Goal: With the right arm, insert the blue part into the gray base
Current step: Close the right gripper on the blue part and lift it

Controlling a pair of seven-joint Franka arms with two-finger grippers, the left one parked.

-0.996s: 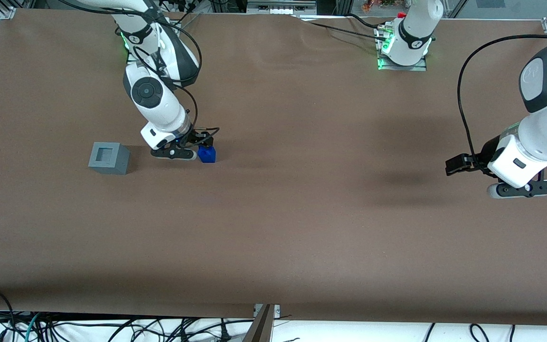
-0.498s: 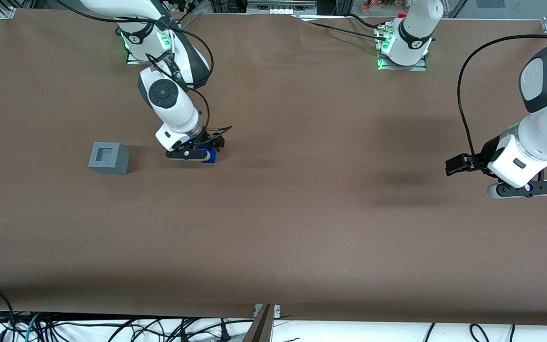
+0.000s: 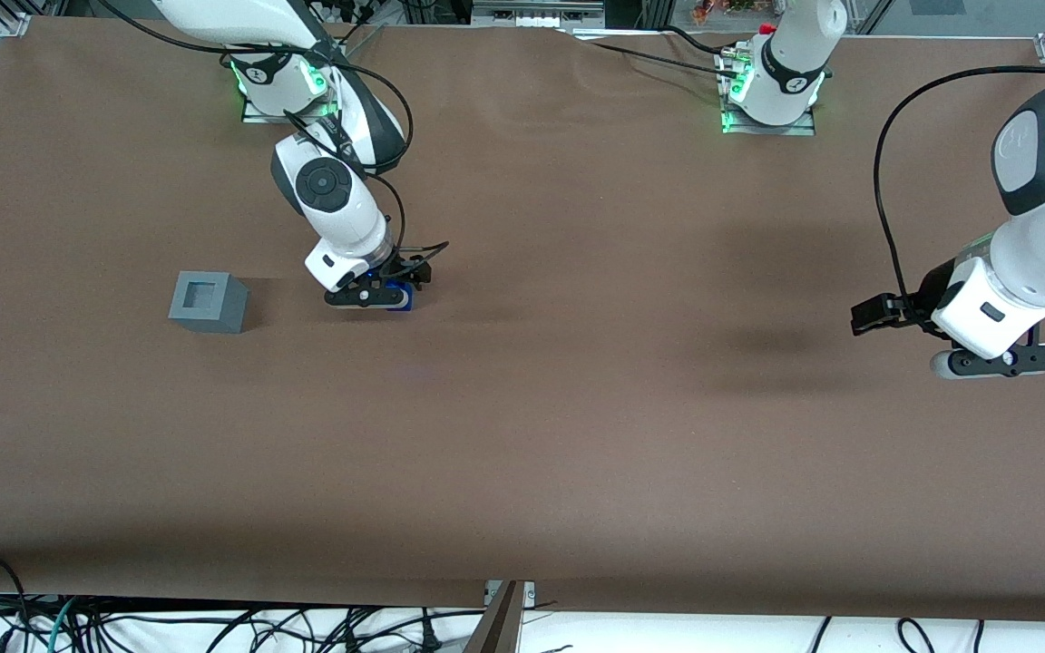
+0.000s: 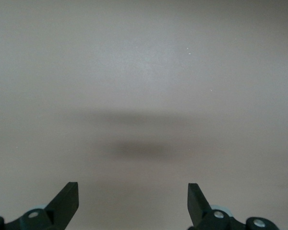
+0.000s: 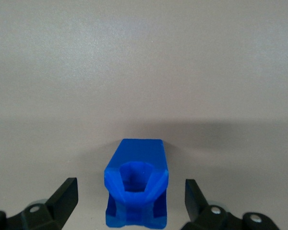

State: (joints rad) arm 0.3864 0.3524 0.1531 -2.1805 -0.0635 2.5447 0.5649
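Note:
The blue part [image 3: 403, 298] stands on the brown table, mostly covered by my right arm's gripper [image 3: 376, 297] in the front view. In the right wrist view the blue part [image 5: 137, 184] sits between the two black fingers [image 5: 62, 199], with a gap to each finger. The gripper [image 5: 130, 197] is open and low over the part, not touching it. The gray base [image 3: 207, 302] stands on the table apart from the gripper, farther toward the working arm's end, with its square recess facing up.
The brown table [image 3: 522, 435] spreads around the two objects. The right arm's base [image 3: 279, 83] stands at the table's edge farthest from the front camera. Cables hang below the table's near edge.
My gripper has moved sideways from beside the blue part to over it, away from the gray base, and now straddles it. The blue part and the gray base have not moved.

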